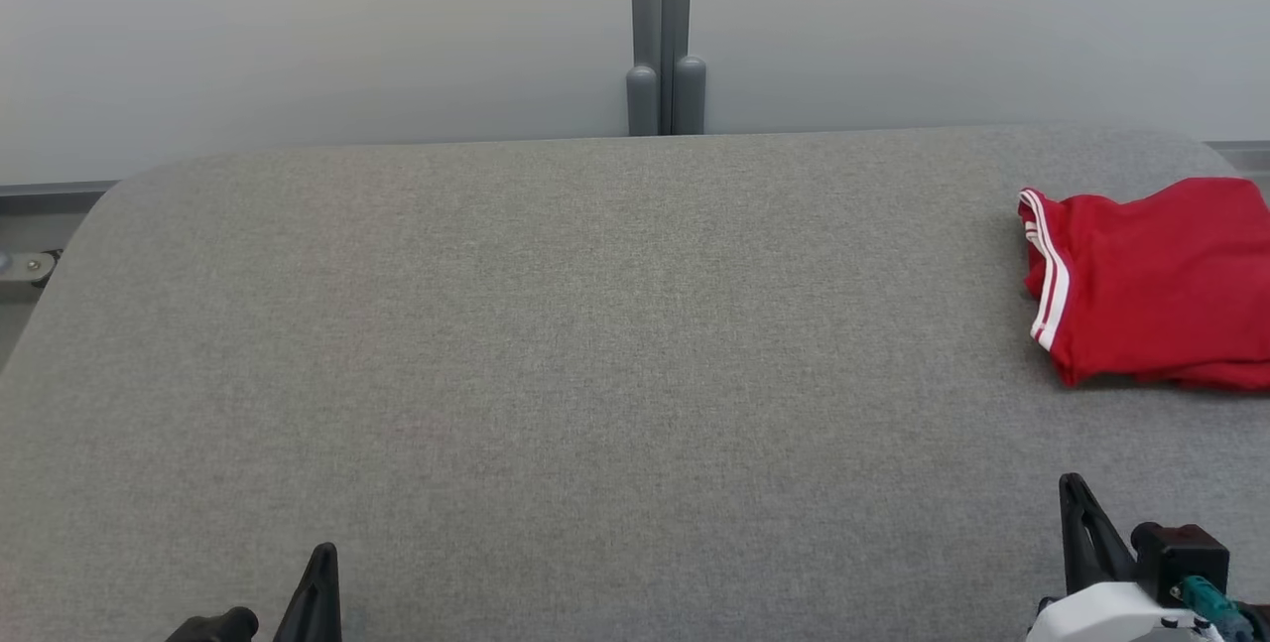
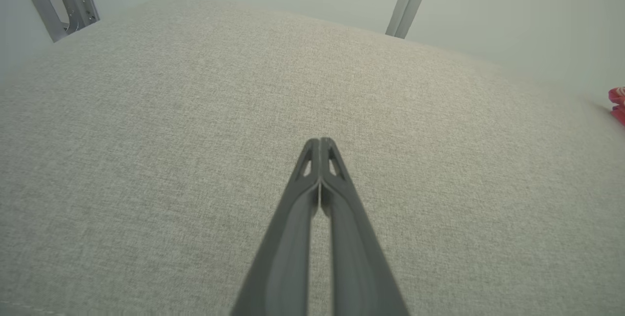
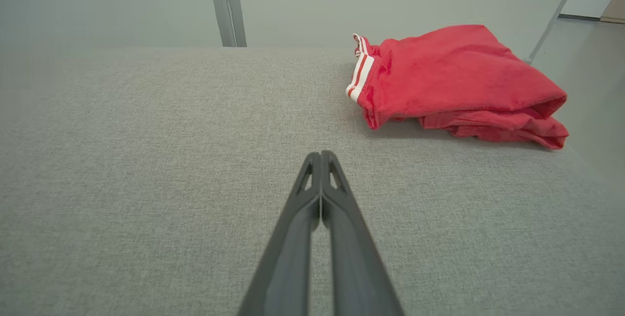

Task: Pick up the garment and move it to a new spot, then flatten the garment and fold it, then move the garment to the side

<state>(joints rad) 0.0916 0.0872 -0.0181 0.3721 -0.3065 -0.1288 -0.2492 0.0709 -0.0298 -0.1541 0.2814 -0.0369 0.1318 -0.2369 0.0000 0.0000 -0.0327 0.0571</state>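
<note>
Two grippers hang empty over the grey padded table [image 1: 595, 324]: the left gripper [image 2: 320, 142] has its fingers pressed together, and the right gripper [image 3: 321, 155] is likewise closed on nothing. Far right, the folded red garment [image 1: 1151, 285] lies by the table's edge. A sideways nudge could push it off, and a top-layer pinch could undo the fold.

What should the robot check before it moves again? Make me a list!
1. The garment lies folded at the right side of the table: ok.
2. Left gripper shut, holding nothing: ok.
3. Right gripper shut, holding nothing: ok.
4. Right gripper apart from the garment: ok.
5. Garment wholly on the table: cannot tell, its far side sits near the edge.
</note>
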